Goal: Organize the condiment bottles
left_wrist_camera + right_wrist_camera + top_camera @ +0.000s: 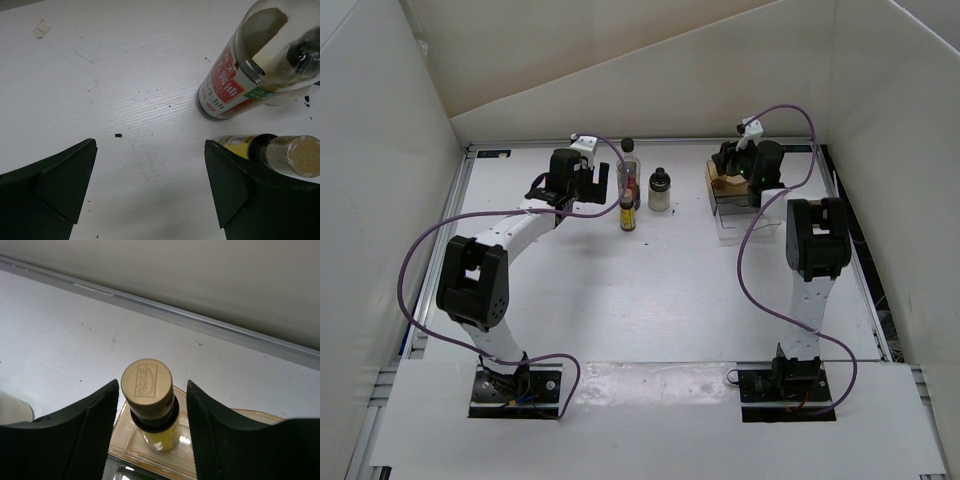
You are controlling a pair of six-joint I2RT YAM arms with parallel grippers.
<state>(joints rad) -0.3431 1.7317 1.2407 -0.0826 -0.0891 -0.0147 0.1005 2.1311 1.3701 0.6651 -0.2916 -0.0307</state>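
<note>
A tall clear bottle (pixel 628 165) with a black cap, a small yellow-amber bottle (pixel 628 214) and a squat whitish bottle (pixel 659 190) stand together at the back middle of the table. My left gripper (pixel 568 185) is open and empty just left of them. In the left wrist view, the tall bottle (pixel 235 85) and the small yellow one (pixel 292 155) are to the right of the gripper (pixel 150 185). My right gripper (pixel 152 386) is open around a second yellow-amber bottle (pixel 148 382) with a gold cap; small gaps show on both sides.
The second yellow bottle stands on a clear plastic box with tan backing (pixel 728 186) at the back right, also in the right wrist view (pixel 131 445). White walls close in the table on the left, back and right. A metal rail (pixel 200 322) runs along the back edge.
</note>
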